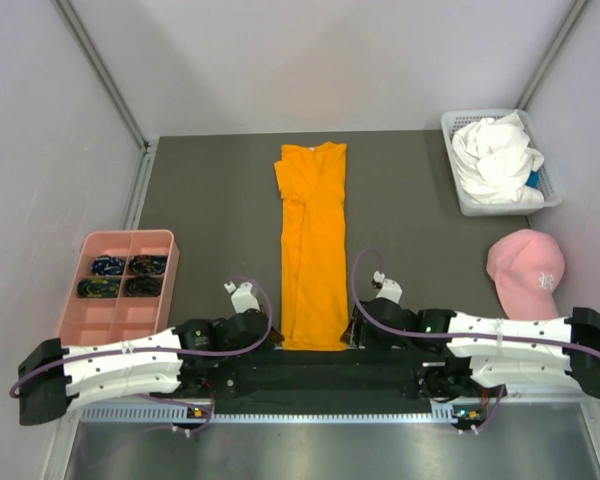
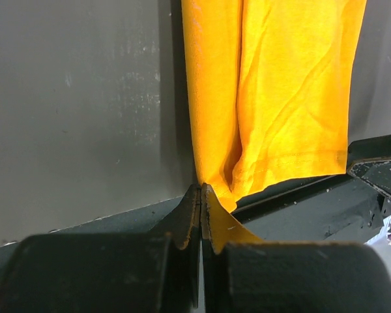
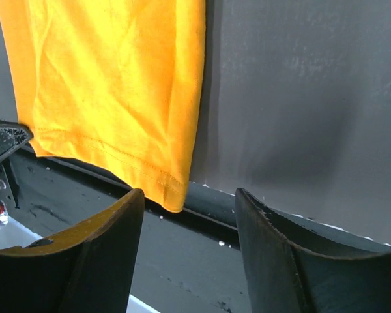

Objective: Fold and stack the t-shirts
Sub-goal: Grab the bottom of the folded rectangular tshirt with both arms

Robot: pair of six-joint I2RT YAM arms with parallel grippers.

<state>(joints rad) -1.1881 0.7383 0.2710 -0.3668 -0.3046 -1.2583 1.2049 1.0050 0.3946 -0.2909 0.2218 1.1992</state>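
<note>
The orange t-shirt (image 1: 313, 250) lies folded into a long narrow strip down the middle of the dark mat, collar at the far end. Its hem reaches the near edge. My left gripper (image 2: 201, 192) is shut, and the shirt's near left corner (image 2: 215, 182) runs straight into its tips. It sits at that corner in the top view (image 1: 273, 338). My right gripper (image 3: 189, 195) stands open at the near right hem corner (image 3: 173, 195), with the corner between its fingers. A white t-shirt (image 1: 495, 160) lies crumpled in the basket (image 1: 458, 200) at the far right.
A pink cap (image 1: 525, 270) rests on the mat beyond the right arm. A pink divided tray (image 1: 120, 320) with dark coiled items stands at the left. Grey walls close in the mat's sides and back.
</note>
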